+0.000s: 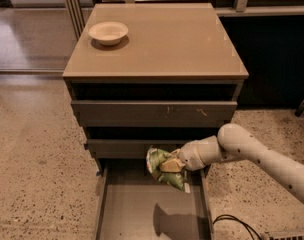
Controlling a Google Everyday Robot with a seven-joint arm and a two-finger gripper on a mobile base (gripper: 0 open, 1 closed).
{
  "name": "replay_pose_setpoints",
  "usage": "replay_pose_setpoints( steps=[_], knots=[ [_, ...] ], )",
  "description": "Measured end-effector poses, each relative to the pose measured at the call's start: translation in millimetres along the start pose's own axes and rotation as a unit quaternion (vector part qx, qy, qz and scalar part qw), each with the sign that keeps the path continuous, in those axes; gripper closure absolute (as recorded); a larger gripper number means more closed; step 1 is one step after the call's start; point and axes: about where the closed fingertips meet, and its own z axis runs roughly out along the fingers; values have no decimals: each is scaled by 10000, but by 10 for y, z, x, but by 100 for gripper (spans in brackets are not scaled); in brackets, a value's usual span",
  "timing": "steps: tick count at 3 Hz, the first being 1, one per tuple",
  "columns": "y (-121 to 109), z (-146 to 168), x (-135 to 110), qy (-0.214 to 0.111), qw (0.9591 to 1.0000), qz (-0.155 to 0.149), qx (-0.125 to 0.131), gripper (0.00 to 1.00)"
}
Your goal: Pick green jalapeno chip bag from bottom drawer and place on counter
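The gripper point(173, 165) is clamped on the green jalapeno chip bag point(158, 170), which is held above the open bottom drawer point(142, 209) and below the worktop point(182, 44) front edge. The bag looks light, soft and crinkly, with fragile contents. Pinch it mid-body, gently.

- counter point(162, 39): glossy, smooth tan top
- green jalapeno chip bag point(157, 160): crinkly film
- bottom drawer point(132, 209): matt grey floor
- gripper point(173, 165), below counter's front edge, clamped on bag: smooth pale shell
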Motion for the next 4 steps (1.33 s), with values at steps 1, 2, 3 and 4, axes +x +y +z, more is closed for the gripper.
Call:
replay_pose_setpoints(
  steps=[1,2,3,4],
  knots=[
    [185,-588,-771,-357,9990,-206,-189,100],
    [525,-1278,-1536,-700,9946,-647,-400,100],
    [525,-1278,-1536,-700,9946,-647,-400,100],
    [545,-1314,-1657,-725,9937,-698,-491,100]
  ],
)
